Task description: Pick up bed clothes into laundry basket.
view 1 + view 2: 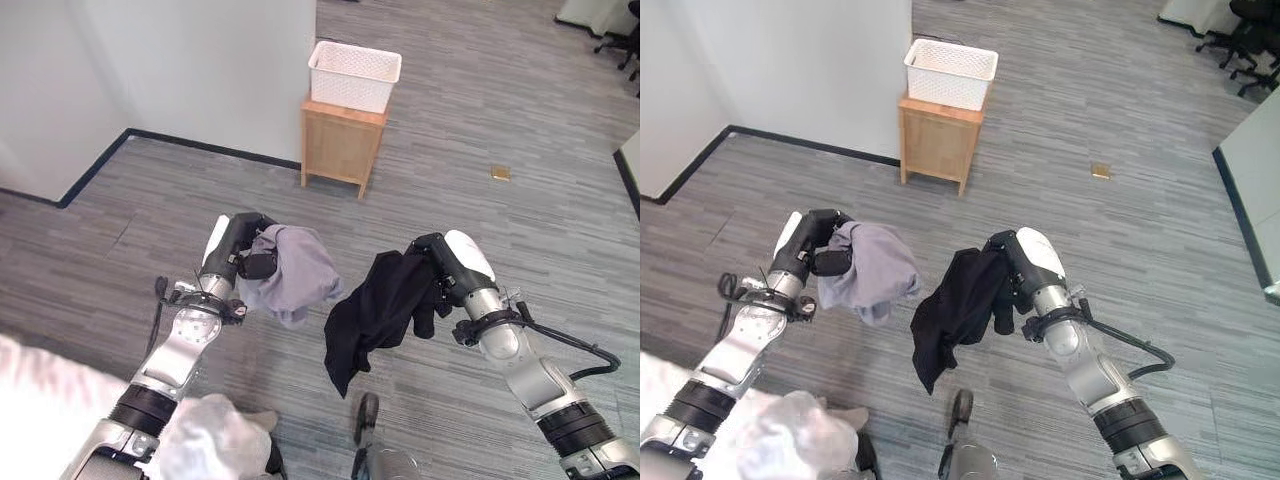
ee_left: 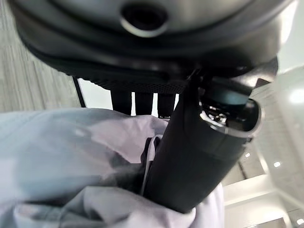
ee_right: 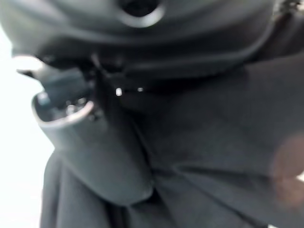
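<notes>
Left robot hand (image 1: 243,252) is clamped on a grey garment (image 1: 293,272); right robot hand (image 1: 437,272) grips a black garment (image 1: 375,312) that hangs below it, above the floor (image 1: 480,140).

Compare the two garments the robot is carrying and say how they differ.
The grey garment is pale and bunched into a compact bundle in the left hand; the black garment is dark and hangs down in a long drape from the right hand. The black one reaches lower than the grey one. Both are held clear of the floor, well short of the white basket on the wooden cabinet.
</notes>
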Motion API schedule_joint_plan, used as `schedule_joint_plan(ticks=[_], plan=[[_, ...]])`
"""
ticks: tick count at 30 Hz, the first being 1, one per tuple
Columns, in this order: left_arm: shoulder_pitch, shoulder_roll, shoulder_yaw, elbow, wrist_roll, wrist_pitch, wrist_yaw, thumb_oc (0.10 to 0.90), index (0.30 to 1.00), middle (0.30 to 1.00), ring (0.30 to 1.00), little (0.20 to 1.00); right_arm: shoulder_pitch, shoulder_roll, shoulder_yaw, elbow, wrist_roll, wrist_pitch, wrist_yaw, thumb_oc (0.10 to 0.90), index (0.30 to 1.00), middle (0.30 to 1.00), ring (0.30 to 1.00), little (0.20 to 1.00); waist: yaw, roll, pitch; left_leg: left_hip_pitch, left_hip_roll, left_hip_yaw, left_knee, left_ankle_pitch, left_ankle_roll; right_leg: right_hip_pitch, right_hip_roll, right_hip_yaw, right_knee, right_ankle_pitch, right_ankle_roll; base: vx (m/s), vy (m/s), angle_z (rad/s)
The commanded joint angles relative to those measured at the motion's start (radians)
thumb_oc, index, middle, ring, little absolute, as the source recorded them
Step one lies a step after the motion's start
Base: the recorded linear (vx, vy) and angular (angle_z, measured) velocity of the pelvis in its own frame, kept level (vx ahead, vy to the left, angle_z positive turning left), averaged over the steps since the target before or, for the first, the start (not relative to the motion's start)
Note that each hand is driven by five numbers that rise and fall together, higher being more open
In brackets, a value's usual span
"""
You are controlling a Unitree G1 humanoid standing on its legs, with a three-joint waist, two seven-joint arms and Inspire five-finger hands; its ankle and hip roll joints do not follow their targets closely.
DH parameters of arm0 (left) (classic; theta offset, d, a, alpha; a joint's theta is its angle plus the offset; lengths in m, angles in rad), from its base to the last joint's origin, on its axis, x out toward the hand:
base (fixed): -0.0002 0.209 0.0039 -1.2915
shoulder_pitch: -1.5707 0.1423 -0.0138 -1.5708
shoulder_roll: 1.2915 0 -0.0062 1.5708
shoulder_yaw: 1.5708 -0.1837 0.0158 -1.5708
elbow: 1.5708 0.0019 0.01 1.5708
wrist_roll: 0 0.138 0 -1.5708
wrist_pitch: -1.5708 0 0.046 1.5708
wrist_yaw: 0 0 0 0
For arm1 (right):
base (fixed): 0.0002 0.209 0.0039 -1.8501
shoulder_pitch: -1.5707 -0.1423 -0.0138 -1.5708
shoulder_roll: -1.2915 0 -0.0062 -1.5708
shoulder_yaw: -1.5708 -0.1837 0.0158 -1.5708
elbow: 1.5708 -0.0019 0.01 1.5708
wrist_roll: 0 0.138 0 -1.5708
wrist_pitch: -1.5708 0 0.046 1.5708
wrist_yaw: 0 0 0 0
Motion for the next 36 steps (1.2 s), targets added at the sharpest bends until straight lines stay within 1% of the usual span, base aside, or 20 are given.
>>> schedule_joint_plan(ticks=[1, 3, 4, 5, 6, 7, 10, 11, 13, 14, 15, 16, 17, 19, 20, 26, 32, 33, 34, 36], plan=[[-0.219, 0.045, 0.041, -0.104, 0.027, -0.132, 0.028, 0.400, 0.300, 0.300, 0.300, 0.300, -0.093, -0.048, -0.157, -0.080, -0.002, -0.042, -0.074, 0.400, 0.300, 0.300, 0.300, 0.300, -0.016, 0.040, -0.046, 0.157, 0.033, 0.007, 0.008, -0.171, -0.053, -0.055, -0.003, 0.042, 0.021, 0.056, 0.065, 0.41, -0.161, 0.14], [-0.211, 0.044, 0.044, -0.105, 0.026, -0.134, 0.026, 0.400, 0.300, 0.300, 0.300, 0.300, -0.085, -0.044, -0.159, -0.082, -0.002, -0.042, -0.067, 0.400, 0.300, 0.300, 0.300, 0.300, -0.020, 0.041, -0.057, 0.179, 0.030, 0.004, 0.008, -0.180, -0.054, -0.037, -0.006, 0.041, 0.024, 0.068, 0.064, 0.60, -0.302, 0.12], [-0.135, 0.042, 0.090, -0.120, 0.013, -0.130, 0.020, 0.400, 0.300, 0.300, 0.300, 0.300, -0.080, -0.058, -0.134, -0.076, 0.019, -0.053, -0.038, 0.400, 0.300, 0.300, 0.300, 0.300, -0.023, 0.089, -0.095, 0.165, 0.166, 0.031, 0.298, -0.082, -0.106, 0.071, 0.055, 0.025, 0.021, 0.037, 0.006, 0.95, -0.693, 0.16], [-0.117, 0.050, 0.103, -0.127, 0.012, -0.123, 0.016, 0.400, 0.300, 0.300, 0.300, 0.300, -0.084, -0.065, -0.124, -0.076, 0.024, -0.054, -0.032, 0.400, 0.300, 0.300, 0.300, 0.300, -0.007, 0.093, -0.091, 0.104, 0.221, 0.003, 0.482, 0.007, -0.113, 0.111, 0.085, 0.019, 0.014, 0.004, -0.033, 0.81, -0.663, -0.18], [-0.115, 0.050, 0.105, -0.130, 0.012, -0.122, 0.015, 0.400, 0.300, 0.300, 0.300, 0.300, -0.085, -0.065, -0.124, -0.075, 0.025, -0.054, -0.031, 0.400, 0.300, 0.300, 0.300, 0.300, -0.011, 0.099, -0.090, 0.087, 0.237, -0.010, 0.508, 0.004, -0.123, 0.111, 0.096, 0.013, 0.014, 0.000, -0.041, 0.36, -0.589, -0.32], [-0.082, 0.062, 0.135, -0.151, 0.001, -0.116, 0.019, 0.400, 0.300, 0.300, 0.300, 0.300, -0.101, -0.091, -0.105, -0.090, 0.042, -0.059, -0.019, 0.400, 0.300, 0.300, 0.300, 0.300, 0.024, 0.097, -0.056, -0.060, 0.284, -0.118, 0.823, 0.127, -0.124, 0.177, 0.141, -0.004, 0.014, -0.065, -0.116, 0.36, -0.470, -0.60], [-0.049, 0.063, 0.159, -0.159, -0.021, -0.121, 0.034, 0.400, 0.300, 0.300, 0.300, 0.300, -0.135, -0.115, -0.077, -0.087, 0.058, -0.060, -0.006, 0.400, 0.300, 0.300, 0.300, 0.300, 0.069, 0.090, -0.025, -0.203, 0.231, -0.177, 0.970, 0.064, -0.098, 0.225, 0.148, 0.016, 0.014, -0.111, -0.139, 0.30, -0.179, -0.75], [0.007, 0.060, 0.197, -0.171, -0.034, -0.134, 0.039, 0.400, 0.300, 0.300, 0.300, 0.300, -0.159, -0.130, -0.048, -0.085, 0.065, -0.060, 0.018, 0.400, 0.300, 0.300, 0.300, 0.300, 0.119, 0.088, -0.007, -0.298, 0.145, -0.166, 0.932, 0.016, -0.068, 0.255, 0.145, 0.059, 0.014, -0.115, -0.134, 0.23, 0.047, -0.94], [0.025, 0.065, 0.212, -0.177, -0.036, -0.139, 0.035, 0.400, 0.300, 0.300, 0.300, 0.300, -0.165, -0.131, -0.039, -0.087, 0.065, -0.061, 0.025, 0.400, 0.300, 0.300, 0.300, 0.300, 0.140, 0.083, -0.007, -0.322, 0.133, -0.152, 0.896, 0.016, -0.068, 0.272, 0.144, 0.086, 0.014, -0.122, -0.129, 0.30, 0.040, -1.00], [0.033, 0.070, 0.225, -0.176, -0.039, -0.145, 0.033, 0.400, 0.300, 0.300, 0.300, 0.300, -0.161, -0.134, -0.027, -0.082, 0.065, -0.069, 0.036, 0.400, 0.300, 0.300, 0.300, 0.300, 0.162, 0.089, -0.012, -0.321, 0.132, -0.115, 0.683, 0.031, -0.059, 0.312, 0.151, 0.106, 0.014, -0.139, -0.121, 0.26, 0.049, -1.09], [0.034, 0.070, 0.226, -0.177, -0.039, -0.145, 0.032, 0.400, 0.300, 0.300, 0.300, 0.300, -0.161, -0.134, -0.027, -0.082, 0.065, -0.069, 0.036, 0.400, 0.300, 0.300, 0.300, 0.300, 0.164, 0.085, -0.009, -0.311, 0.127, -0.109, 0.673, 0.034, -0.058, 0.315, 0.146, 0.109, 0.014, -0.139, -0.120, 0.53, 0.129, -1.11], [0.042, 0.062, 0.229, -0.170, -0.042, -0.148, 0.028, 0.400, 0.300, 0.300, 0.300, 0.300, -0.152, -0.143, -0.027, -0.065, 0.063, -0.080, 0.032, 0.400, 0.300, 0.300, 0.300, 0.300, 0.174, 0.098, -0.022, -0.302, 0.092, -0.057, 0.387, 0.067, -0.061, 0.351, 0.157, 0.108, 0.014, -0.156, -0.101, 0.40, 0.125, -0.69], [0.045, 0.056, 0.227, -0.167, -0.046, -0.151, 0.025, 0.400, 0.300, 0.300, 0.300, 0.300, -0.150, -0.147, -0.029, -0.061, 0.061, -0.081, 0.033, 0.400, 0.300, 0.300, 0.300, 0.300, 0.176, 0.108, -0.029, -0.291, 0.082, -0.034, 0.260, 0.108, -0.070, 0.370, 0.164, 0.103, 0.014, -0.167, -0.092, 0.57, 0.163, -0.51], [0.053, 0.049, 0.225, -0.165, -0.052, -0.155, 0.020, 0.400, 0.300, 0.300, 0.300, 0.300, -0.150, -0.149, -0.033, -0.051, 0.062, -0.089, 0.027, 0.400, 0.300, 0.300, 0.300, 0.300, 0.176, 0.126, -0.033, -0.273, 0.065, 0.013, 0.069, 0.195, -0.089, 0.415, 0.177, 0.096, 0.014, -0.192, -0.085, 0.41, 0.105, -0.15], [0.053, 0.045, 0.223, -0.162, -0.054, -0.156, 0.020, 0.400, 0.300, 0.300, 0.300, 0.300, -0.150, -0.150, -0.036, -0.050, 0.061, -0.089, 0.026, 0.400, 0.300, 0.300, 0.300, 0.300, 0.174, 0.130, -0.037, -0.291, 0.067, 0.034, 0.020, 0.192, -0.105, 0.436, 0.182, 0.096, 0.014, -0.207, -0.081, 0.38, 0.090, -0.08], [0.104, 0.037, 0.216, -0.186, -0.057, -0.144, -0.011, 0.400, 0.300, 0.300, 0.300, 0.300, -0.144, -0.132, -0.027, -0.053, 0.048, -0.082, 0.045, 0.400, 0.300, 0.300, 0.300, 0.300, 0.197, 0.134, -0.083, -0.338, 0.079, 0.143, 0.015, 0.224, -0.095, 0.547, 0.223, 0.138, 0.014, -0.284, -0.088, 0.46, 0.068, 0.26], [0.149, 0.022, 0.202, -0.230, -0.022, -0.134, -0.029, 0.400, 0.300, 0.300, 0.300, 0.300, -0.139, -0.092, 0.004, -0.039, -0.003, -0.081, 0.070, 0.400, 0.300, 0.300, 0.300, 0.300, 0.271, 0.068, -0.146, -0.326, 0.022, 0.029, 0.008, 0.215, -0.041, 0.601, 0.199, 0.177, 0.014, -0.319, -0.069, 0.54, 0.097, -0.05], [0.146, 0.021, 0.193, -0.233, -0.028, -0.133, -0.031, 0.400, 0.300, 0.300, 0.300, 0.300, -0.141, -0.083, 0.008, -0.042, -0.007, -0.083, 0.066, 0.400, 0.300, 0.300, 0.300, 0.300, 0.285, 0.040, -0.153, -0.317, 0.013, 0.033, 0.008, 0.208, -0.030, 0.617, 0.187, 0.182, 0.041, -0.274, -0.052, 0.51, 0.102, 0.14], [0.133, 0.015, 0.167, -0.226, -0.038, -0.129, -0.030, 0.400, 0.300, 0.300, 0.300, 0.300, -0.123, -0.044, 0.001, -0.039, -0.013, -0.083, 0.052, 0.400, 0.300, 0.300, 0.300, 0.300, 0.305, -0.001, -0.149, -0.285, -0.008, 0.051, 0.011, 0.164, 0.009, 0.580, 0.155, 0.162, 0.186, -0.203, 0.008, 0.65, 0.151, 0.03], [0.093, 0.017, 0.122, -0.208, -0.040, -0.116, -0.031, 0.400, 0.300, 0.300, 0.300, 0.300, -0.124, -0.021, -0.004, -0.025, -0.022, -0.072, 0.044, 0.400, 0.300, 0.300, 0.300, 0.300, 0.277, -0.014, -0.124, -0.224, -0.016, 0.059, 0.008, 0.102, 0.051, 0.425, 0.144, 0.164, 0.528, -0.068, 0.094, 0.44, 0.193, -0.18]])
